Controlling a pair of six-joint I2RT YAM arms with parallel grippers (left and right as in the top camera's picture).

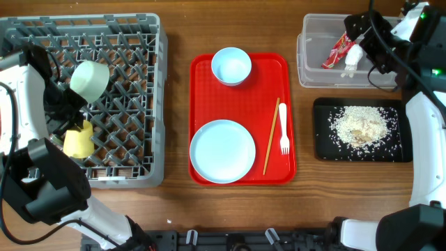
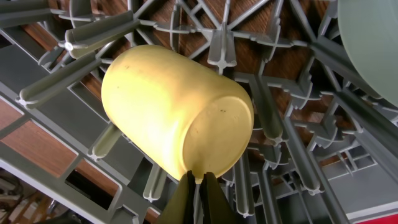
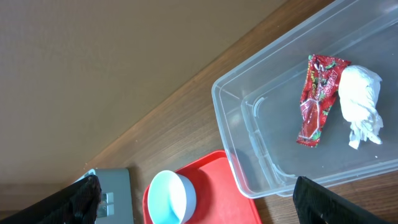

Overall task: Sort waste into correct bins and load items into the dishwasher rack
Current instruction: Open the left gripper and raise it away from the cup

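While the yellow cup (image 2: 174, 112) is being nudged at its base by the left gripper (image 2: 198, 190) inside the dishwasher rack (image 1: 139, 104), the right gripper (image 1: 359, 42) is being held, jaws apart, over the clear tub (image 1: 317, 49); 4 items are being left waiting on the red tray (image 1: 268, 77).

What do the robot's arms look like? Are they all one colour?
No, two colours. The left arm and right arm have smooth white shells joined by chunky, rounded black joints. Black cables loop along the right one, which also shows a small green light. The fingers are thin and black. I can't see any writing on them.
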